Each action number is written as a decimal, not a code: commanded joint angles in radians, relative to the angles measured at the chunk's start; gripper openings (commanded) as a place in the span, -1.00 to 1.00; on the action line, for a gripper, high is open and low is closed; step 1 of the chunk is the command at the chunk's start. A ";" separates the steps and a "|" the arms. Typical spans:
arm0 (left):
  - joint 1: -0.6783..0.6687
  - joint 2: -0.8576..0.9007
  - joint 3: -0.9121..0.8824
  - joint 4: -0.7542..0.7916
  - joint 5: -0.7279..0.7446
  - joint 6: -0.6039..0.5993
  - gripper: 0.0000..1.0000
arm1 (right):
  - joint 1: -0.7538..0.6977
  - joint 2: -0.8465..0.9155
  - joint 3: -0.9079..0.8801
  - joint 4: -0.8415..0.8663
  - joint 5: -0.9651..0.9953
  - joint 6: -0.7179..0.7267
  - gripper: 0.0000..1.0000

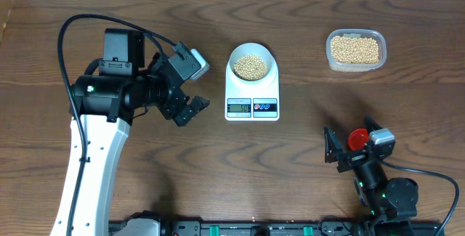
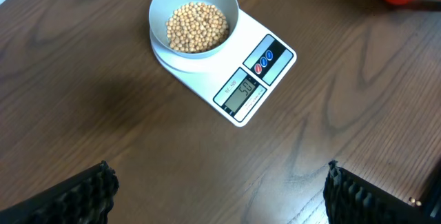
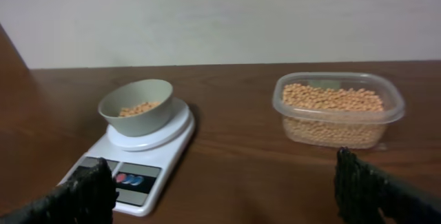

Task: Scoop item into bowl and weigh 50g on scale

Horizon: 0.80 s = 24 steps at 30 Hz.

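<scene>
Reading the table (image 1: 240, 178) from the left, you have the left gripper (image 1: 192, 111) hovering at about 9 o'clock from the scale (image 1: 252, 94), its jaws spread wide with nothing between them.

The scale sits near the middle of the table, and the bowl (image 1: 252, 63) rests on the weighing platform toward its 12 o'clock end. A good layer of soybeans (image 2: 198, 26) covers the bottom of the bowl. On the scale's 6 o'clock edge the display (image 2: 240, 89) is lit. From the left wrist view it looks to read the target weight, but the digits are small, so check that before you trust it.

Further right, at roughly 2 o'clock from the scale, the clear plastic tub (image 1: 355, 49) holds plenty of beans. A red scoop (image 1: 357, 139) lies on the table at about 4 o'clock from the scale, close by the right gripper (image 3: 224, 186). That gripper's jaws also stand wide apart, and the right wrist view shows nothing in them.

My judgement is that the scooping and weighing are essentially done. Both arms are free, the scoop is set down and the bowl is loaded. What remains, if anything, is confirming the reading and trimming by a few beans if it is off.
</scene>
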 commanded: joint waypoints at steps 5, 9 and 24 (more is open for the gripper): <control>0.003 -0.001 0.018 -0.003 0.016 0.006 0.96 | 0.008 -0.006 -0.003 -0.008 0.026 -0.096 0.99; 0.003 -0.001 0.018 -0.003 0.016 0.006 0.96 | 0.008 -0.006 -0.003 -0.009 0.026 -0.096 0.98; 0.003 -0.001 0.018 -0.003 0.016 0.006 0.96 | 0.012 -0.006 -0.003 -0.009 0.026 -0.107 0.98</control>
